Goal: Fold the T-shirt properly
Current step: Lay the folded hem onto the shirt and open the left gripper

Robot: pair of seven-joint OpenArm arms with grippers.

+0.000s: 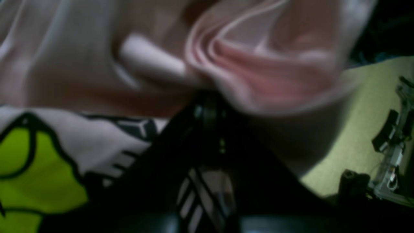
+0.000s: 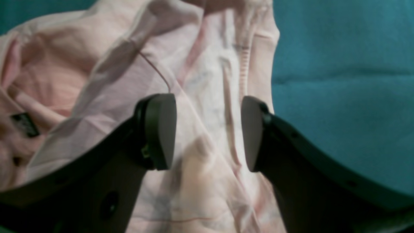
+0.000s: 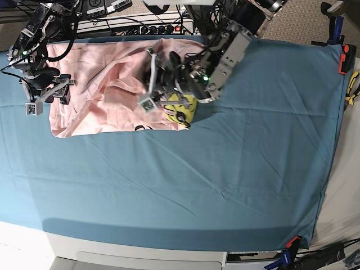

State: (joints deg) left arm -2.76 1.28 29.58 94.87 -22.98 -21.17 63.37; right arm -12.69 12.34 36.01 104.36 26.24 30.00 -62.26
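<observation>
The pale pink T-shirt [image 3: 101, 90] lies bunched at the back left of the teal table cloth [image 3: 197, 180]. My left gripper [image 3: 154, 84] is shut on a gathered fold of the T-shirt [image 1: 258, 64], lifted so the black-yellow print [image 3: 183, 107] shows underneath. In the left wrist view the fabric bulges over the left gripper [image 1: 210, 97], with the print [image 1: 32, 168] at lower left. My right gripper [image 3: 48, 93] hovers at the shirt's left edge. In the right wrist view the right gripper [image 2: 207, 132] is open, with wrinkled T-shirt [image 2: 200, 64] between and below its fingers [image 2: 160, 129].
Cables and a power strip [image 3: 140, 25] run along the table's back edge. Clamps [image 3: 344, 56] hold the cloth at the right edge. Bare teal cloth [image 2: 339, 81] lies right of the shirt and across the front of the table.
</observation>
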